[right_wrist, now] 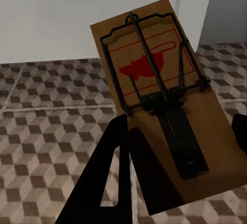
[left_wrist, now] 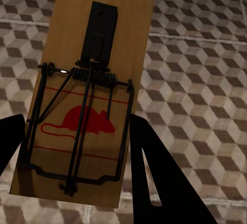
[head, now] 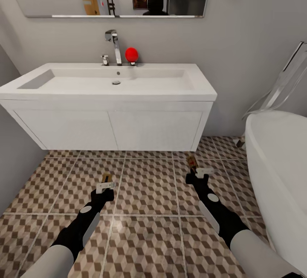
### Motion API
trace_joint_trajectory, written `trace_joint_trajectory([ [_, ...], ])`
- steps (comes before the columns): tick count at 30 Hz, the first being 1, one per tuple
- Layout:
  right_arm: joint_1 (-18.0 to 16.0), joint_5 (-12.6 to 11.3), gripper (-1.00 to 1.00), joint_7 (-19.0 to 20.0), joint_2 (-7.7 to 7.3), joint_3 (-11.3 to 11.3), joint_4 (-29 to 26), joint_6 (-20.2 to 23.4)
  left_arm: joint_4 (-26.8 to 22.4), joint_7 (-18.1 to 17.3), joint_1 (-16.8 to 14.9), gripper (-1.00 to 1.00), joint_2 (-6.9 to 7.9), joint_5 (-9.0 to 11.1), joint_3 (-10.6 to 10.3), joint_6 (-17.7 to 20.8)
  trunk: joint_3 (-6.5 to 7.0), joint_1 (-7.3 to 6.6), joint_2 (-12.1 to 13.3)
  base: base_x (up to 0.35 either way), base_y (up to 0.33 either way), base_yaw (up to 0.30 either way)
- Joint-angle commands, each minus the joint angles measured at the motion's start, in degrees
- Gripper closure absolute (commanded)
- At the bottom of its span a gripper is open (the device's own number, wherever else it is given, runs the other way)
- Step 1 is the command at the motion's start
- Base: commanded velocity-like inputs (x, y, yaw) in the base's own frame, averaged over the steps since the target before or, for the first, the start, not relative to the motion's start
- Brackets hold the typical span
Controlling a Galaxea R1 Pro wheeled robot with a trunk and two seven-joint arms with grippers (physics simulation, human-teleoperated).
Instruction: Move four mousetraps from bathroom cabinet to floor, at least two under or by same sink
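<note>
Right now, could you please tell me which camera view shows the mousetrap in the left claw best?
The left wrist view: the mousetrap shows close up, its wire spring and red mouse mark clear between the dark fingers. In the head view it is a small tan sliver at the left claw over the bathroom floor.

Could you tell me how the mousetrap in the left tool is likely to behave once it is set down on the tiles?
The mousetrap is a flat wooden board, so it probably lies stable and will not roll. It looks stiff and light. Its wire spring bar seems pulled back and set, so snapping appears possible. The left tool grips its edges.
</note>
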Motion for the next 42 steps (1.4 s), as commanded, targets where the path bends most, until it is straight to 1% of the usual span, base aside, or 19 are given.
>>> trace_joint_trajectory([
  [1,-0.1,-0.6,1.00,-0.5,-0.09,0.5,0.0,-0.3,0.0,0.0,0.0,1.00,0.07,0.5,-0.3,-0.1,-0.29,0.22,-0.4,0.000,0.000,0.000],
  [42,-0.1,-0.4,1.00,-0.6,-0.09,0.5,-0.5,-0.4,0.0,0.0,0.0,1.00,0.01,0.5,-0.3,-0.1,-11.32,9.22,-16.9,0.000,0.000,0.000],
])
